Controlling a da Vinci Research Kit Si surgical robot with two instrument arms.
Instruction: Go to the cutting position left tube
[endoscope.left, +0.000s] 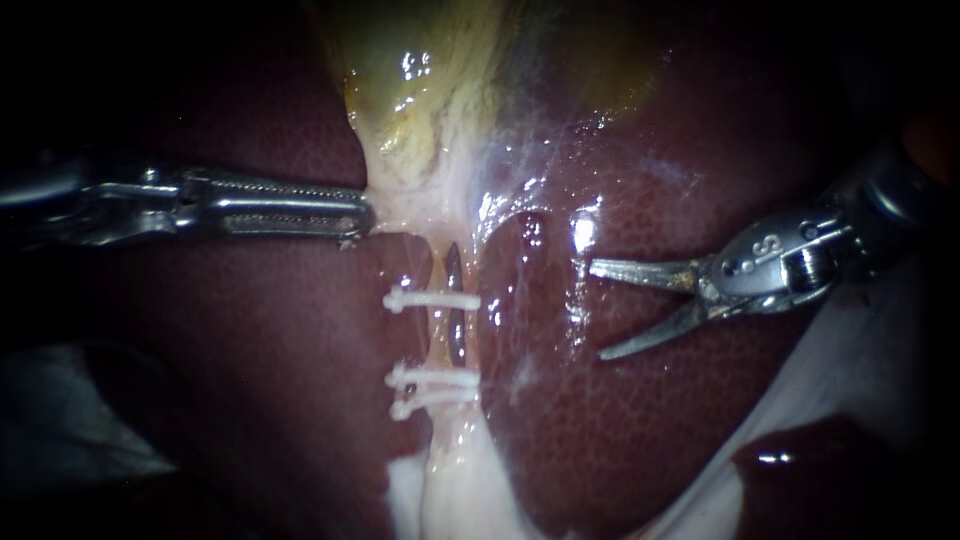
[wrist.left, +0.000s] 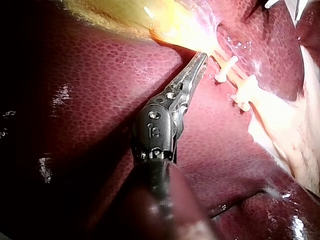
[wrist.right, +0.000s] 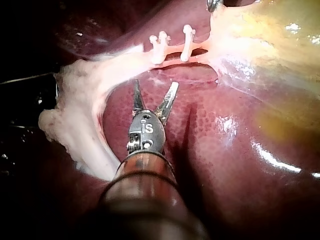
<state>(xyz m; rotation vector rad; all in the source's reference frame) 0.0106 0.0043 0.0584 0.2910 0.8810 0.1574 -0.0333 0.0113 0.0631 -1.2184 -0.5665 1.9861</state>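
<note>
A pale tube runs down from the gallbladder between the liver lobes. It carries one white clip and, lower down, a pair of white clips. My left instrument comes in from the left, its jaws shut on the gallbladder's pale lower edge above the clips. My right instrument hovers over the liver to the right of the tube, its two thin blades open and apart from it. In the right wrist view the open blades point at the clipped tube, short of it.
Dark red liver lies on both sides of the tube. A dark slit runs beside the tube. Pale fatty tissue spreads below the clips, and a whitish sheet lies under my right instrument.
</note>
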